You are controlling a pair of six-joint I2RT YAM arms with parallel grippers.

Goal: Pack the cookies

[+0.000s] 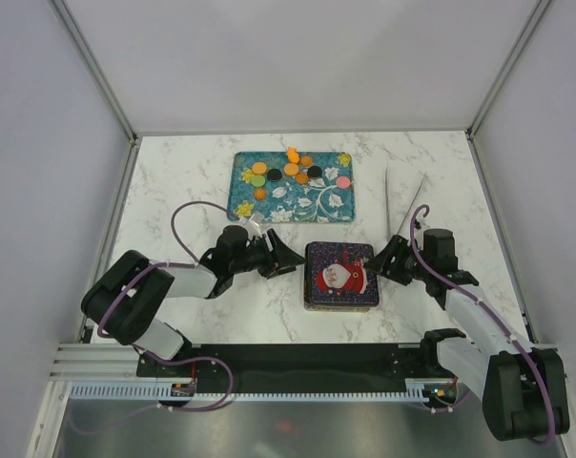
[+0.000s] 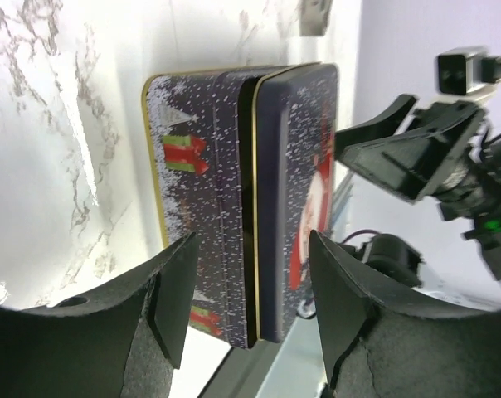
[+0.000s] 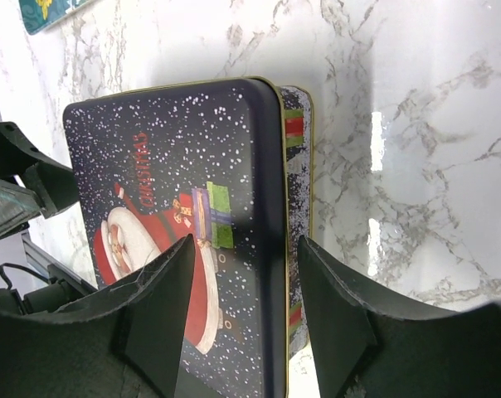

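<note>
seeing cookies lying on teal tray at far side of desk, well apart from both jaws. holding left jaws spread open just beside lidded santa tin, w/ right jaws also gaping at its opp. side, gripping nothing.

Bright, even light, soft shadows, white glare streaks on the marble table.

Left end effector, right end effector spread wide
</note>
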